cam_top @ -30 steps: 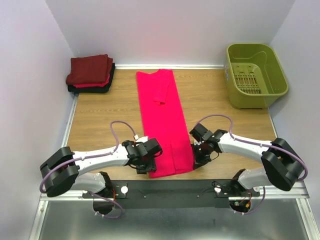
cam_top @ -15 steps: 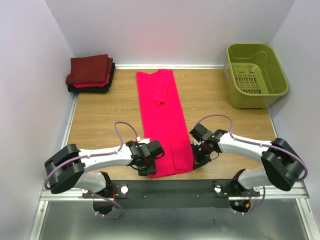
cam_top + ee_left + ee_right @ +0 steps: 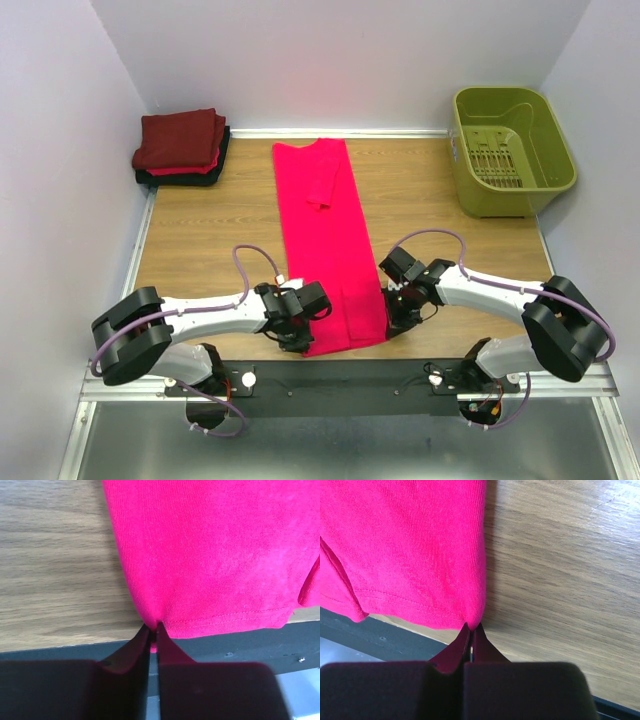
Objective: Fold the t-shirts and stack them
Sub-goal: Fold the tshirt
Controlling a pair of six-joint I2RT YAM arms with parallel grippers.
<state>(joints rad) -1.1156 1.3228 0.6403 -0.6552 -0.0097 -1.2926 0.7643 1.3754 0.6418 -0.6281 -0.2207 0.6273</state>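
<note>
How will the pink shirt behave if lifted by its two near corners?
Probably floppy: the pink t-shirt lies flat as thin knit cloth, so it should sag between the left gripper and right gripper. Each pinch catches only a corner's edge, so it may slip out. The folded-in sleeve could flop open.

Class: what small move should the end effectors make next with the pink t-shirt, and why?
Probably lift both together slightly: the left end effector and right end effector each pinch a near hem corner of the flat pink t-shirt, ready to fold it.
</note>
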